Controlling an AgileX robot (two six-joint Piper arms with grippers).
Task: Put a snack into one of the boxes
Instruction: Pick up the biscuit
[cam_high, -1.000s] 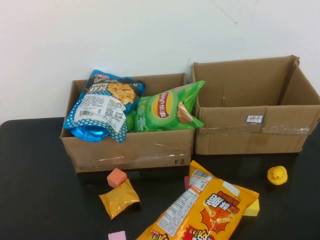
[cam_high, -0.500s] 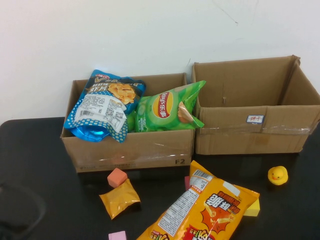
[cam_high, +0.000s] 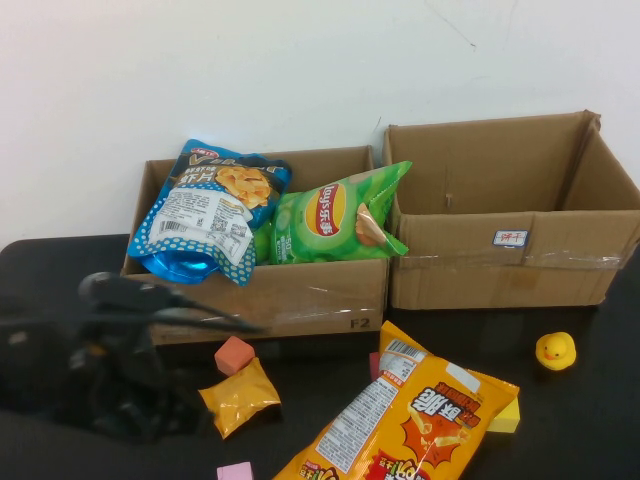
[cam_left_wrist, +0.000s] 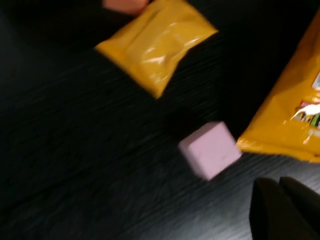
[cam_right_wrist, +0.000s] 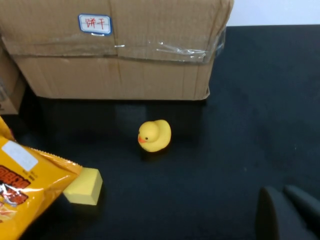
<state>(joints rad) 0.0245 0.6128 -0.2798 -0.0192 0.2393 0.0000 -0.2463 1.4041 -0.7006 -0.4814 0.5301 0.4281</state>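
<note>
A small yellow snack packet (cam_high: 238, 396) lies on the black table in front of the left box (cam_high: 265, 300); it also shows in the left wrist view (cam_left_wrist: 157, 42). A large orange snack bag (cam_high: 400, 425) lies at the front centre. The left box holds a blue bag (cam_high: 205, 210) and a green chips bag (cam_high: 335, 215). The right box (cam_high: 500, 270) looks empty. My left arm (cam_high: 120, 370) is blurred, just left of the yellow packet. My left gripper (cam_left_wrist: 282, 200) is shut and empty above the table. My right gripper (cam_right_wrist: 287, 210) is shut, empty, and out of the high view.
A pink cube (cam_left_wrist: 210, 149) lies between the yellow packet and the orange bag (cam_left_wrist: 290, 115). A salmon block (cam_high: 234, 354) sits by the left box. A rubber duck (cam_right_wrist: 155, 135) and a yellow block (cam_right_wrist: 84, 186) lie in front of the right box (cam_right_wrist: 115, 50).
My left arm has come into the high view from the lower left and moved right, towards the small yellow packet. The snacks and boxes have not moved.
</note>
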